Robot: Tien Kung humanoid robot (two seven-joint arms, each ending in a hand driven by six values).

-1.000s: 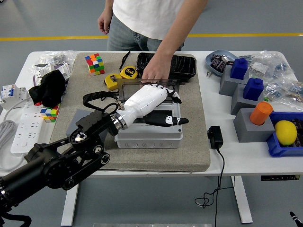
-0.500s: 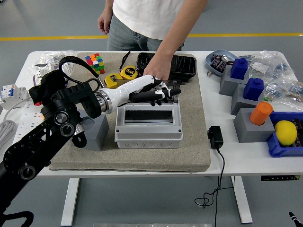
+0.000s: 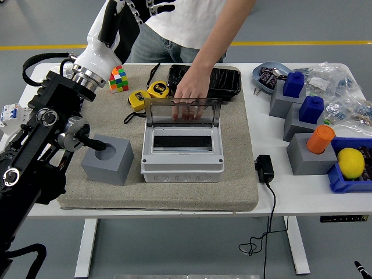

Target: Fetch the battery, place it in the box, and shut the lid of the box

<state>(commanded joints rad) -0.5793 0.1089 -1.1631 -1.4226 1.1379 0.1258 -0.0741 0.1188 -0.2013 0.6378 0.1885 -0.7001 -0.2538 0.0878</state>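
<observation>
The grey box (image 3: 182,165) sits mid-mat with its clear lid (image 3: 182,112) standing upright. A person's hand (image 3: 189,93) rests behind the lid, fingers showing through it. Inside the box I see only a dark recess (image 3: 181,141); no battery shows there. My left hand (image 3: 145,8) is raised at the picture's top left, far from the box, partly cut off by the edge, its fingers (image 3: 163,7) loosely spread and empty. A grey block (image 3: 107,158) with an empty round hole stands left of the box. Only a dark tip of my right arm (image 3: 360,268) shows at the bottom right corner.
Behind the box lie a black tray (image 3: 218,80), two yellow tape measures (image 3: 146,94) and a colour cube (image 3: 118,78). At the right stand grey blocks with blue and orange caps (image 3: 311,125), a lemon (image 3: 350,162) in a blue bin, and a black adapter (image 3: 264,169).
My left arm swung away from above the box, up and to the far left. The lid still stands open with the person's hand behind it.
</observation>
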